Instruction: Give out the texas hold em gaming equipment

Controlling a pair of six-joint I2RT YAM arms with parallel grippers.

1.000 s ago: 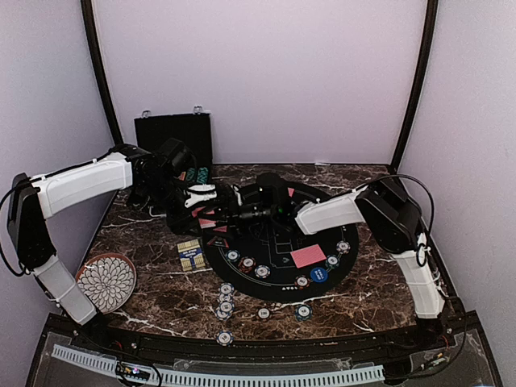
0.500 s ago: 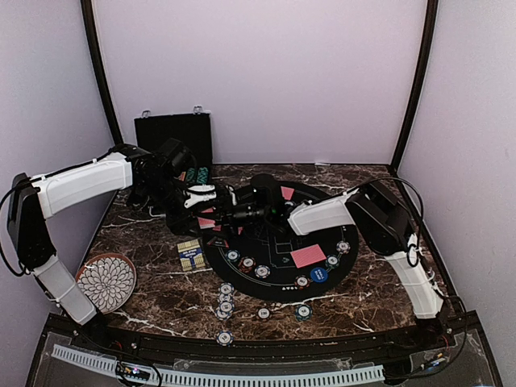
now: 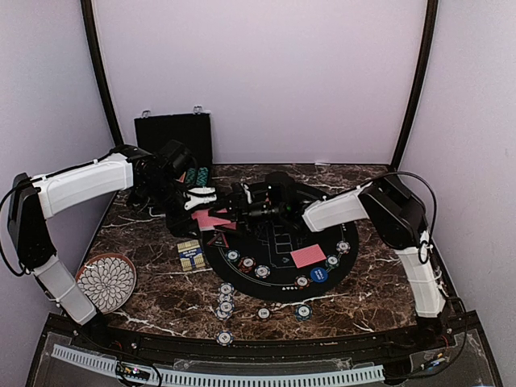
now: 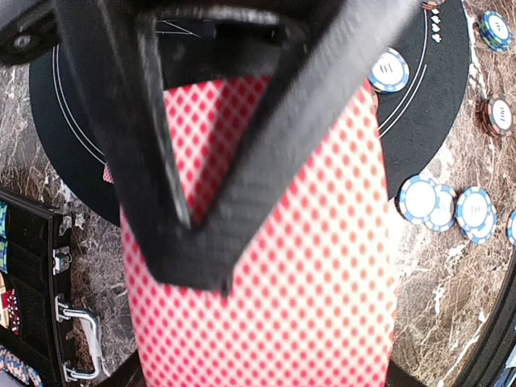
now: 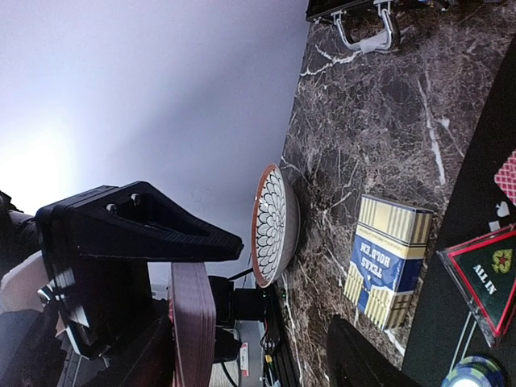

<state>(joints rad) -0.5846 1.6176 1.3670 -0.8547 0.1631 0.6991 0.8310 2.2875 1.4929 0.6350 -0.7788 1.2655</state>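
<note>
Pinching the red-backed cards [image 4: 266,266], left jaws are closed; right jaws gape nearby, empty.

"TEXAS HOLD'EM" on the card box [image 5: 389,260]; "ALL IN" on the triangle marker [image 5: 487,274].

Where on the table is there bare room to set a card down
Bare marble lies between the round black mat and the right arm's base, and between the flower plate and the front chips. The mat's far left, under both grippers, is crowded.
</note>
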